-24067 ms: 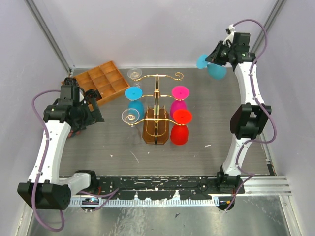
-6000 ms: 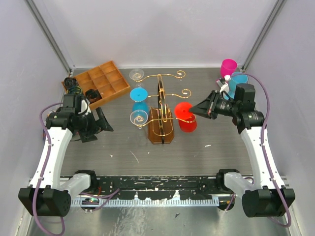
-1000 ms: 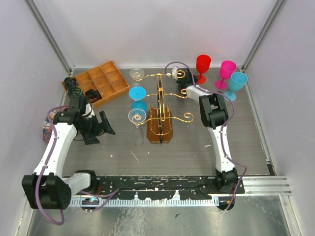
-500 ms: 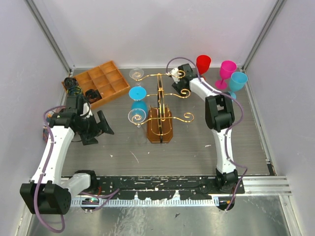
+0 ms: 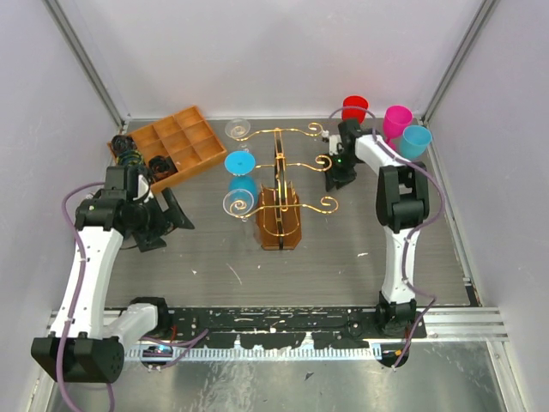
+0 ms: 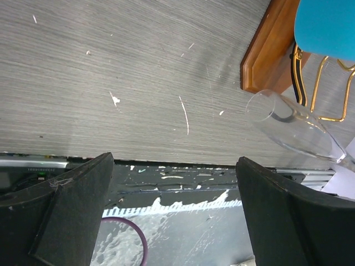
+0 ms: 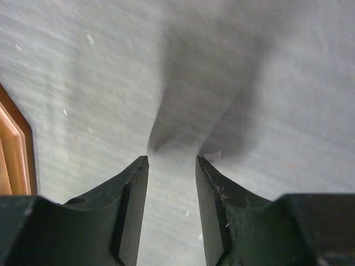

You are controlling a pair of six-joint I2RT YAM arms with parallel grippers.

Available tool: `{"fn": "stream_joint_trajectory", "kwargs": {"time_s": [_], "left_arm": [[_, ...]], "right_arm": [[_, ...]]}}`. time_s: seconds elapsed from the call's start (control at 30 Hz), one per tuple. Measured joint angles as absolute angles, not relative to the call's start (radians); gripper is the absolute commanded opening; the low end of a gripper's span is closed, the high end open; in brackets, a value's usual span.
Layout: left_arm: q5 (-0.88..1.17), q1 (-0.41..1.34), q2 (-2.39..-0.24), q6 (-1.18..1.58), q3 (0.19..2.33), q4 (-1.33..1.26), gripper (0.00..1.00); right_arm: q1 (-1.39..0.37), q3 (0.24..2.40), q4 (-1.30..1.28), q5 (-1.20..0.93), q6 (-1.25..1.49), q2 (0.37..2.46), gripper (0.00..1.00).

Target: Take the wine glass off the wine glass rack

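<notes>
Far left: left gripper (image 6: 175,163) spread wide and empty, held above the grey table (image 5: 214,257) near the orange compartmented tray (image 5: 183,136), parked in much the same spot as a second ago

Next along: the gold wine glass rack (image 5: 279,172), upright mid-table on its amber base. Left-hand scrolls still loaded with a rear clear wine glass (image 5: 238,129), a blue wine glass (image 5: 236,165) in the middle and a front clear wine glass (image 5: 234,203), all hanging foot-up. Right-hand scrolls now bare, stripped of the red glass seen hanging there six seconds back

Just right of the rack: right gripper (image 5: 334,174), swung away from the upper scroll reached for a second ago. Now pointing down at bare table, jaws drawn in to a small gap with nothing between them

Back right corner: red glass (image 5: 353,109), pink glass (image 5: 396,120) and light-blue glass (image 5: 414,139) standing close together, off the rack

Meaning for the job, as a judgement: right side cleared, three glasses left, all on the side away from the right arm and nearer the idle left one
</notes>
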State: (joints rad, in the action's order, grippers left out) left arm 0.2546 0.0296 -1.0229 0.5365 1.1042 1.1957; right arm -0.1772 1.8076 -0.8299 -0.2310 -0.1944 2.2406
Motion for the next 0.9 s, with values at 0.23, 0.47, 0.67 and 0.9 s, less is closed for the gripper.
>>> {"fn": "stream_joint_trajectory", "kwargs": {"time_s": [0.23, 0.47, 0.67, 0.9], "left_arm": [[0.244, 0.030, -0.993, 0.528, 1.147, 1.249, 0.98], [0.244, 0.030, -0.975, 0.521, 1.157, 1.271, 0.98], [0.245, 0.030, -0.960, 0.521, 1.156, 1.277, 0.98], [0.245, 0.030, -0.959, 0.521, 1.156, 1.275, 0.98]], "right_arm": [[-0.105, 1.600, -0.866, -0.230, -0.051, 2.015, 0.35], [-0.087, 1.676, -0.841, -0.196, 0.050, 1.720, 0.29], [-0.110, 1.842, -0.754, -0.268, 0.120, 1.564, 0.26], [-0.207, 1.999, -0.733, -0.572, 0.231, 1.644, 0.28]]}}
